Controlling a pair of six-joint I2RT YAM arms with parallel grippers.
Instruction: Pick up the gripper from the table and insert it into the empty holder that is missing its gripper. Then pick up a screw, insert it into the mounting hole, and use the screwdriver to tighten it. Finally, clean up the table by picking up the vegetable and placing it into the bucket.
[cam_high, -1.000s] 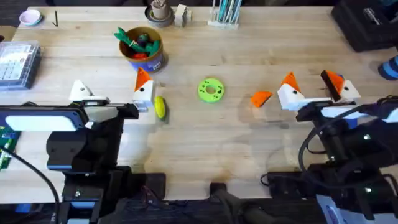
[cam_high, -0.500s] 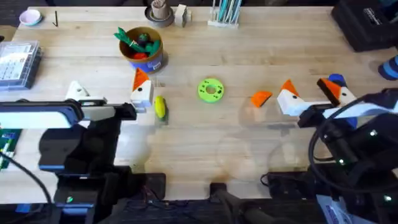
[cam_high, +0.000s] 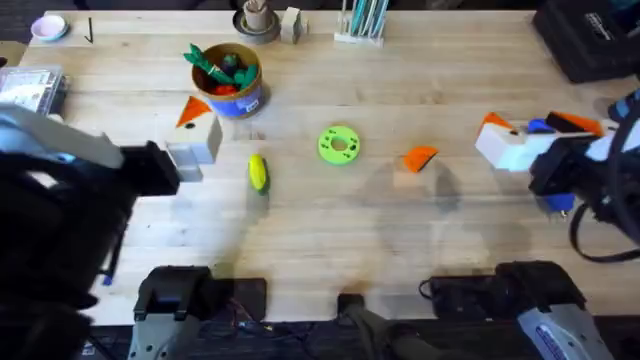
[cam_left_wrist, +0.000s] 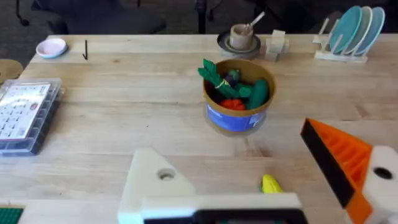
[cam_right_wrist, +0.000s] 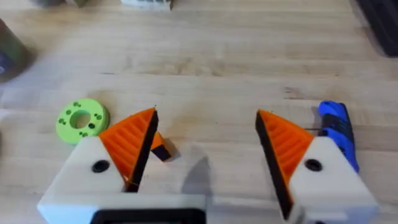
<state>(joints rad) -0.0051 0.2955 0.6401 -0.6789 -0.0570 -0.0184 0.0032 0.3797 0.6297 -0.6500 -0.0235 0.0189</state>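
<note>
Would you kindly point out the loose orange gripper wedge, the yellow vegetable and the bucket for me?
loose orange gripper wedge (cam_high: 421, 158), overhead view, middle of its top face.
yellow vegetable (cam_high: 258, 172), overhead view, middle of its body.
bucket (cam_left_wrist: 237, 117), left wrist view, on the blue label band.

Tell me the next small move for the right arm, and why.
Probably lower the open right gripper over the gripper, the loose orange wedge on the table left of it. It lies untouched, and the left arm's holder still lacks its orange tip.
</note>
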